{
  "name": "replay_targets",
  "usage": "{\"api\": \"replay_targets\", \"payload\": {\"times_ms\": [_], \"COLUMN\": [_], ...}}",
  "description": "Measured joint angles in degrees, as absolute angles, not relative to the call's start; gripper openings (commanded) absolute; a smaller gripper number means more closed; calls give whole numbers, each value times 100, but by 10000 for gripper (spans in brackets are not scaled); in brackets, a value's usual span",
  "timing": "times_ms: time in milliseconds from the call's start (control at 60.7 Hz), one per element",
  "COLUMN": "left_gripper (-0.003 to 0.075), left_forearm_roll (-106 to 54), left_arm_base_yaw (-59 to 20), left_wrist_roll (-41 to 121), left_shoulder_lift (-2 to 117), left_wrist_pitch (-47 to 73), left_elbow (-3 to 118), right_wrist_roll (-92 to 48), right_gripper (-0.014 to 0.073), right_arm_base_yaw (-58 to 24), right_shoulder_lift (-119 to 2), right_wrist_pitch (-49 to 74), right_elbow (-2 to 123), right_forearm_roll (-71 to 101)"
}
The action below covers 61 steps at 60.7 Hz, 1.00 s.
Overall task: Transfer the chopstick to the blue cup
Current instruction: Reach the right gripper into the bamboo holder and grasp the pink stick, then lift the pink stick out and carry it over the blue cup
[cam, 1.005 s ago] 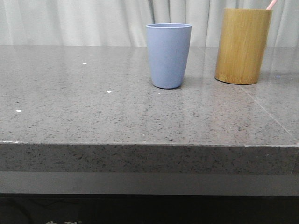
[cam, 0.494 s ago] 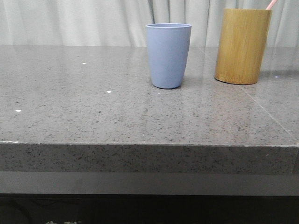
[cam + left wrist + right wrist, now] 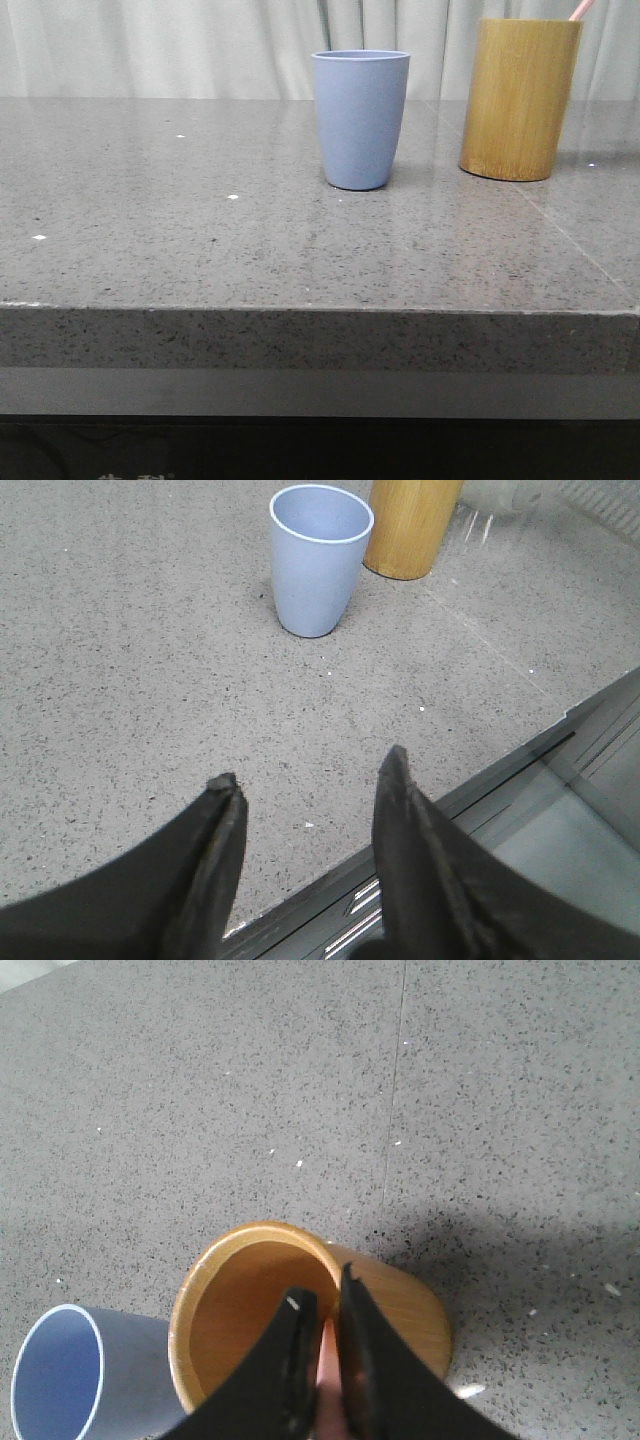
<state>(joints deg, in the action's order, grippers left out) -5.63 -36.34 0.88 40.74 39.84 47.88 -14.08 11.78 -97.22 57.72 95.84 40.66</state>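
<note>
A: Looking from the left, the left gripper (image 3: pixel 308 780) has its jaws spread with nothing between; the cup (image 3: pixel 318 558) stands well ahead of them, empty.

B: And the right gripper (image 3: pixel 322 1335)?

A: Its jaws are nearly together over the holder (image 3: pixel 300 1325), a pink chopstick (image 3: pixel 327 1365) between them. I judge it is pinched.

B: How will it handle?

A: Probably light, stiff, smooth, so it may slip; take hold near the top end.

B: And the front view?

A: Only a pink tip (image 3: pixel 581 9) above the holder, no grippers. The wrist views show those.
</note>
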Motion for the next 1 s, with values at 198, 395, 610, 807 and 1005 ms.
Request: {"api": "replay_targets", "payload": {"times_ms": [198, 395, 610, 807, 1005], "left_gripper": [313, 313, 313, 313, 313], "left_forearm_roll": [-563, -563, -563, -563, -563], "left_arm_base_yaw": [-3634, -3634, -3634, -3634, -3634], "left_wrist_roll": [88, 88, 88, 88, 88], "left_shoulder_lift": [4074, 4074, 4074, 4074, 4074], "left_wrist_pitch": [3984, 3984, 3984, 3984, 3984], "left_elbow": [4788, 4788, 4788, 4788, 4788], "right_wrist_roll": [-1482, -1511, -1527, -1614, -1702], "right_gripper": [-59, -59, -59, -59, -59], "right_arm_base_yaw": [1178, 1178, 988, 55, -1336], "right_shoulder_lift": [-9699, -9429, -8899, -8413, -8570], "right_wrist_pitch": [5823, 6127, 6570, 6611, 6624], "right_elbow": [9665, 10280, 11367, 11837, 11847], "right_forearm_roll": [4028, 3794, 3467, 3322, 2481]}}
